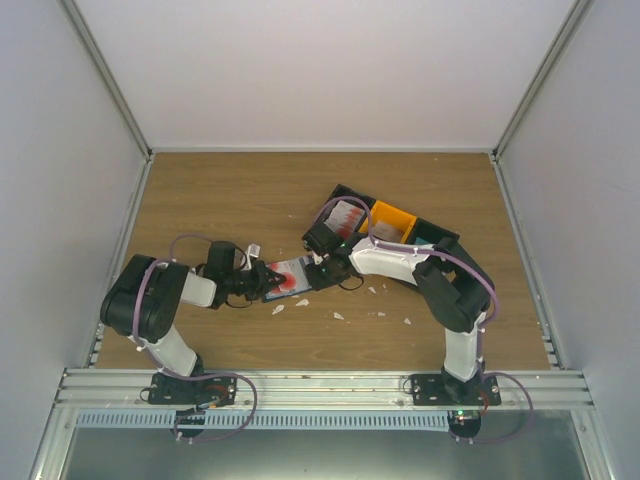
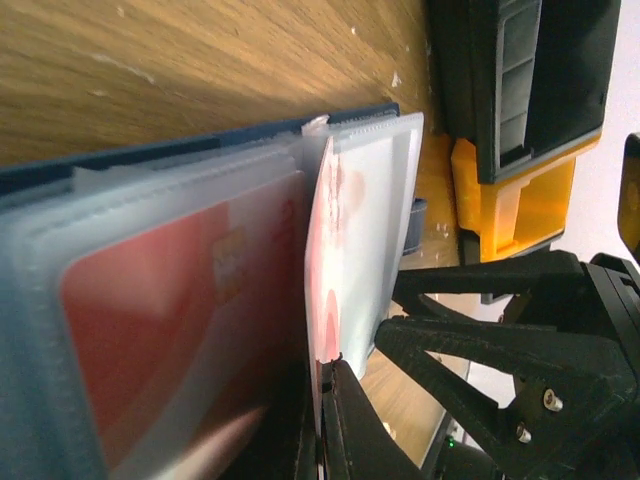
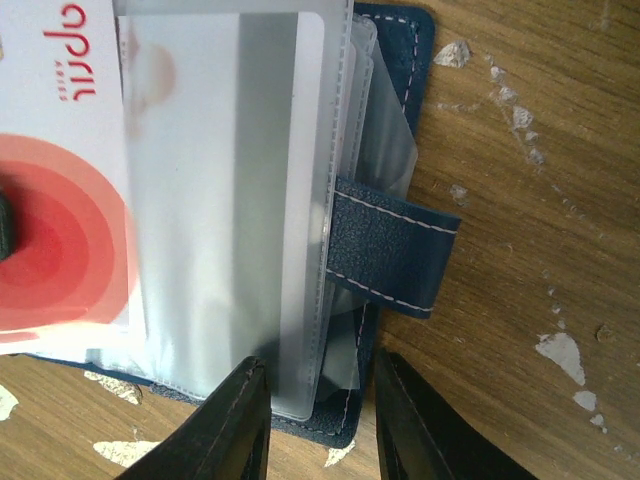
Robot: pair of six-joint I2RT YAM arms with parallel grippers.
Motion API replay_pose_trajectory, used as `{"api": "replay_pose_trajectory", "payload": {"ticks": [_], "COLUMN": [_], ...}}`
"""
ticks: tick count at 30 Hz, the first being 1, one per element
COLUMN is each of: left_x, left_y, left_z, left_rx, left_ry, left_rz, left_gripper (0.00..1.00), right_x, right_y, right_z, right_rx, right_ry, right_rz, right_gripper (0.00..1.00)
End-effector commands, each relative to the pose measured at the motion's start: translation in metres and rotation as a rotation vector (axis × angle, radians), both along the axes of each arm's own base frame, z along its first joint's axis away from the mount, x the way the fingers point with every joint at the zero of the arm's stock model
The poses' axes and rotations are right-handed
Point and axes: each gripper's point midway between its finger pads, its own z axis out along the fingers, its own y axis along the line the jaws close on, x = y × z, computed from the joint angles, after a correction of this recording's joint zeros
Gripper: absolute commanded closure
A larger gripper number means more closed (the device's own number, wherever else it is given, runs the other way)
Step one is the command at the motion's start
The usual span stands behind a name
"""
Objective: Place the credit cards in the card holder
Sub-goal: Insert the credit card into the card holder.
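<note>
**Card holder open mid-table, both grippers at it**

Left wrist view, closest in: my left gripper [image 2: 325,405] is pinched tight on a red-and-white card. Only this view shows a red card [image 2: 170,310] sitting inside a clear pocket just beside that card.

Right wrist view: my right gripper [image 3: 320,385] has its fingers parted by a narrow gap. They straddle the lower edge of a pale sheet [image 3: 230,200]; I cannot tell if it is a card or a pocket. The holder's edge is clamped. Here I see the holder's navy strap [image 3: 390,250] with pale stitching. I also see a red-and-white card [image 3: 60,230] with red rings. Its red lettering runs sideways and I cannot read it.

Top view: the holder lies open on the wooden table [image 1: 220,190], about mid-table, between the two grippers. White scraps [image 1: 338,316] lie on the near side. Farther back is a row of boxes, with an orange box [image 1: 400,212] between black boxes [image 1: 342,190].
</note>
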Motion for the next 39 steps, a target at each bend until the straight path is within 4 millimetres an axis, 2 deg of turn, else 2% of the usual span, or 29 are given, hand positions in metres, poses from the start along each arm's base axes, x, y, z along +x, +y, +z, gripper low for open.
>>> {"api": "replay_pose_trajectory", "payload": {"ticks": [1,7,11,18,31,39], "left_x": [-0.002,-0.01,-0.018,-0.02,-0.01,-0.006], "left_y": [0.015,0.001,-0.002,-0.007,-0.017,-0.018], "left_z": [-0.017,-0.023,-0.027,-0.026,-0.027,-0.024], "left_rx": [0.092,0.05,0.053,0.044,0.053,0.129], "left_ry": [0.042,0.075,0.101,0.112,0.106,0.062], "left_rz": [0.082,0.033,0.032,0.014,-0.034,-0.07], "left_gripper": [1.0,1.0,1.0,1.0,1.0,0.89], "right_x": [-0.015,-0.014,-0.014,-0.014,-0.014,-0.014], "right_y": [-0.009,-0.008,-0.008,-0.008,-0.002,0.0], "right_z": [-0.026,-0.026,-0.026,-0.025,-0.024,-0.021], "right_rx": [-0.058,-0.054,-0.054,-0.052,-0.029,-0.015], "right_ry": [0.065,0.062,0.063,0.061,0.057,0.052], "right_rz": [0.008,0.009,0.008,0.008,0.031,0.035], "right_gripper": [0.69,0.69,0.69,0.69,0.7,0.7]}}
